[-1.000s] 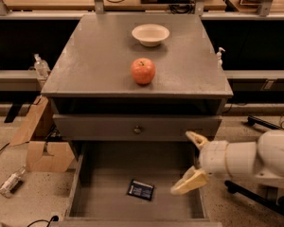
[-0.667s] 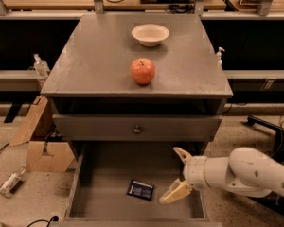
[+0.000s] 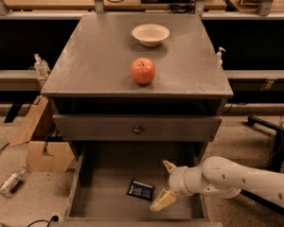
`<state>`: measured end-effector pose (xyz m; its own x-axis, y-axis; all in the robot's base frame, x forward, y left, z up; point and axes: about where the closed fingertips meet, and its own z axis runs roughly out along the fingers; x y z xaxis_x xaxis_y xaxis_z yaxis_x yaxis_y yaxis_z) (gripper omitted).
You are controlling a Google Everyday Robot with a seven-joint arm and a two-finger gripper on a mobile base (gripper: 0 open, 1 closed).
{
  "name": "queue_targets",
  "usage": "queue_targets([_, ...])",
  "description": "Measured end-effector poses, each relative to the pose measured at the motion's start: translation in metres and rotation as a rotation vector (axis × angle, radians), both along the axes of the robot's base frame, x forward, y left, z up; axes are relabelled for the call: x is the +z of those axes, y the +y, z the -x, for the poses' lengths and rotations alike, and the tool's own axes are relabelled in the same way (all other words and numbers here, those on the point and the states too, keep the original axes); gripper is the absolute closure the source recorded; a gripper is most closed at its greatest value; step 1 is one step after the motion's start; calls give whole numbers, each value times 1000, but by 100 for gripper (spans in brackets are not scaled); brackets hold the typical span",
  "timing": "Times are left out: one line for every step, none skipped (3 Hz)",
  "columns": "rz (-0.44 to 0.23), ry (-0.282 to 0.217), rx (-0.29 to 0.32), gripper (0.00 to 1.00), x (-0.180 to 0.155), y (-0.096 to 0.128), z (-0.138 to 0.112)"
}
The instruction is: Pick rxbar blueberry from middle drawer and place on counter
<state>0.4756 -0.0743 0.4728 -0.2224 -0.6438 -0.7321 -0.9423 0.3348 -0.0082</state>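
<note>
The rxbar blueberry (image 3: 140, 190), a small dark navy packet, lies flat on the floor of the open middle drawer (image 3: 109, 193), near its middle front. My gripper (image 3: 165, 185) is open over the drawer floor, just right of the packet and not touching it. One pale finger (image 3: 163, 200) points down-left, the other (image 3: 169, 166) sits higher. The white arm reaches in from the right. The grey counter (image 3: 94, 65) tops the cabinet above.
A red apple (image 3: 143, 71) and a white bowl (image 3: 150, 34) sit on the counter. A shut drawer panel with a round knob (image 3: 137, 129) is above the open drawer. A cardboard box (image 3: 43, 148) and a bottle (image 3: 9, 182) lie on the floor at left.
My gripper has moved left and down into the drawer, from near its right wall to just beside the packet. The packet has not moved.
</note>
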Motion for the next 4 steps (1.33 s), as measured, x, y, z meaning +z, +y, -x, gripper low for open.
queue_targets([46,38,20,0,-34,13,-14])
queue_targets([90,64,40,0,-58,26,-30])
queue_targets([119,73,53,0,-79,38,-38])
queue_targets([165,71,54,0,-94,44,-41])
